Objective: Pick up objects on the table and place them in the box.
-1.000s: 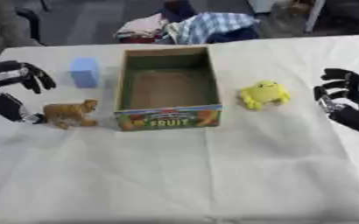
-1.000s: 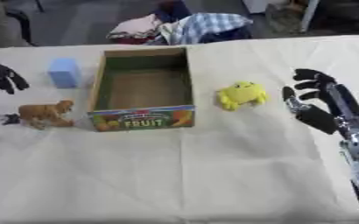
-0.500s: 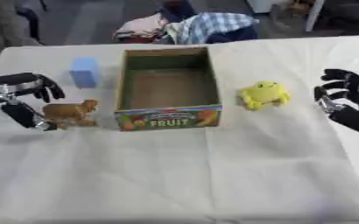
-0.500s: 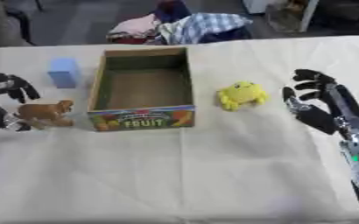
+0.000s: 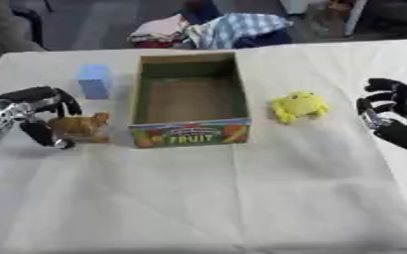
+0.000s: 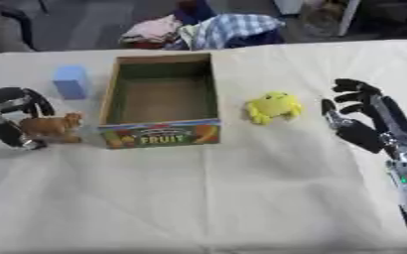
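Cream cloth covers the tabletop (image 5: pixel 241 198), and beyond its far edge a heap of clothes (image 5: pixel 211 27) lies on the dark floor. An open cardboard box (image 5: pixel 189 134), printed with fruit on its near wall, stands left of centre with nothing visible inside. Just left of the box lies a small brown animal toy (image 5: pixel 81 126); the left hand (image 5: pixel 33 111) is at it from the left, its fingers (image 5: pixel 59 99) arched over the toy's back and the thumb low on the near side, curled about the toy, which rests on the cloth. Farther back, beside the box's far left corner, stands a light blue block (image 5: pixel 94 81), apart from the hand. A yellow plush toy (image 6: pixel 273 106) sits right of the box, clear of its wall. Well to the right, the right hand (image 6: pixel 363 116) hovers open with its fingers spread, touching nothing.
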You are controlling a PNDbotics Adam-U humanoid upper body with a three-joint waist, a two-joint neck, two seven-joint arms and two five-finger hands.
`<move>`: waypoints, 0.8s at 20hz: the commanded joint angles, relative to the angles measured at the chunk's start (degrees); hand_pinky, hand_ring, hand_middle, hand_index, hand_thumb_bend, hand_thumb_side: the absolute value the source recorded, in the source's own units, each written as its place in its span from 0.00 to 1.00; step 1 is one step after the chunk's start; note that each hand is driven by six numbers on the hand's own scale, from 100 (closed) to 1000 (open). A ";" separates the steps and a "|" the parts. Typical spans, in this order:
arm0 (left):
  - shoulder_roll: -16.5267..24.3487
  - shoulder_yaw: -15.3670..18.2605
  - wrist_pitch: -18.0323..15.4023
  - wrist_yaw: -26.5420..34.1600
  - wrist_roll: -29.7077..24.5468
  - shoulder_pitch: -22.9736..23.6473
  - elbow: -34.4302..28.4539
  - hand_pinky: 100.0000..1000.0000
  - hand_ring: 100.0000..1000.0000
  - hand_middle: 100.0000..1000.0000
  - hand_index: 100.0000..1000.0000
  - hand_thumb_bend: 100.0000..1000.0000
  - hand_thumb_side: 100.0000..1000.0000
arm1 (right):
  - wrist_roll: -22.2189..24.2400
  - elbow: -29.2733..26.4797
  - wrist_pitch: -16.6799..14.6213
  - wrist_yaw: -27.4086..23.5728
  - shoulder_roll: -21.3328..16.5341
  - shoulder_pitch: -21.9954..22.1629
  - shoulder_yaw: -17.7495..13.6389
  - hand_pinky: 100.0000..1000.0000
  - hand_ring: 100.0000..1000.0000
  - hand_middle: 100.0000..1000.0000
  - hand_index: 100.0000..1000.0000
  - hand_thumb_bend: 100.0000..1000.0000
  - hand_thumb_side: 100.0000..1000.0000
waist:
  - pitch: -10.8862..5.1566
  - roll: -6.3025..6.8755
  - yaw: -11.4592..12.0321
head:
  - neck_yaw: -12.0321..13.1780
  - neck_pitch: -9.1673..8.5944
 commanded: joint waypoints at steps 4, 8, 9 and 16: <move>0.52 2.13 0.48 -1.78 7.22 -0.43 -2.01 0.57 0.31 0.23 0.35 0.25 0.00 | -0.12 -0.56 0.07 -0.20 -0.98 -0.68 -0.46 0.63 0.74 0.75 0.86 0.11 0.42 | -0.59 -0.19 -0.16 | -0.09 0.28; 1.52 2.47 1.44 0.90 7.92 -0.77 -5.73 0.57 0.29 0.18 0.30 0.24 0.00 | -0.11 -0.51 0.06 -0.23 -0.94 -0.65 -0.44 0.63 0.74 0.75 0.87 0.10 0.42 | -0.65 -0.16 -0.19 | -0.03 0.28; 1.91 2.51 1.67 1.87 7.56 -1.02 -6.94 0.57 0.29 0.18 0.30 0.24 0.00 | -0.08 -0.49 0.05 -0.23 -0.95 -0.64 -0.42 0.63 0.74 0.75 0.87 0.10 0.42 | -0.67 -0.15 -0.21 | -0.02 0.28; 2.43 2.56 2.26 2.41 4.61 -6.33 -10.73 0.56 0.29 0.18 0.31 0.26 0.00 | 0.46 -0.37 -0.09 -0.12 -1.22 -0.84 0.14 0.63 0.74 0.75 0.87 0.10 0.42 | -1.24 0.43 -1.04 | 0.78 0.28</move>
